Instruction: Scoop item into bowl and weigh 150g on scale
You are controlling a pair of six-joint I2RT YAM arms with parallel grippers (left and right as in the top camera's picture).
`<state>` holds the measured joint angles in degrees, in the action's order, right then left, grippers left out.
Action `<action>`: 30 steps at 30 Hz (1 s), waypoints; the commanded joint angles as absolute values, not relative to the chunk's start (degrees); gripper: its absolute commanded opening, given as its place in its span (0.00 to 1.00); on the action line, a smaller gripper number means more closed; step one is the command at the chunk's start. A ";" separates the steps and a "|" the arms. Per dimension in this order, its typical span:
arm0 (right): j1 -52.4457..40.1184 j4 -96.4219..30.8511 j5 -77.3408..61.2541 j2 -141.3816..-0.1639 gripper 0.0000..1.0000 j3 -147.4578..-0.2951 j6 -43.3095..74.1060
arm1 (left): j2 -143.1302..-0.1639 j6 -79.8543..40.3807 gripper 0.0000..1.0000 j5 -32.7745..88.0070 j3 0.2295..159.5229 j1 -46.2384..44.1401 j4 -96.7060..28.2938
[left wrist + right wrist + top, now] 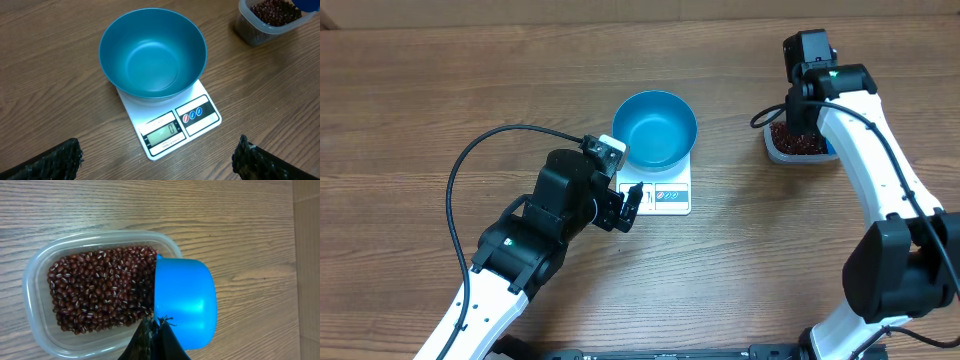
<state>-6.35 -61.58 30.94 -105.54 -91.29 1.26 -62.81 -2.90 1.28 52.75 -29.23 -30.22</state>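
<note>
The blue bowl [655,128] stands on the white scale [667,198] and holds nothing; in the left wrist view the bowl [152,52] is bare inside and the scale [202,116] display reads zero. My left gripper [157,156] hovers open just in front of the scale's display edge, nothing between its fingers. The red-brown beans [97,290] fill a clear tub [40,265] at the right. My right gripper [156,326] is shut on the handle of a small blue scoop [186,300], whose cup is held in the air over the tub's right end.
The clear tub [798,146] sits on the wooden table to the right of the scale, under the right arm [865,150]. The left arm [535,235] and its black cable reach in from the lower left.
</note>
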 commanded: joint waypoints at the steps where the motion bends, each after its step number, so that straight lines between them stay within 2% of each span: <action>1: -6.44 -61.52 31.88 -106.67 0.04 -92.97 1.98 | -63.00 -3.44 1.00 1.30 52.21 -29.28 -30.15; 30: -6.42 -57.76 32.95 -112.75 0.04 -92.97 1.52 | -63.00 -3.44 0.99 1.30 52.21 -29.28 -30.15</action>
<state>-7.99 -57.34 31.09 -111.07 -92.62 1.26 -62.81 -2.90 1.28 52.75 -29.26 -30.22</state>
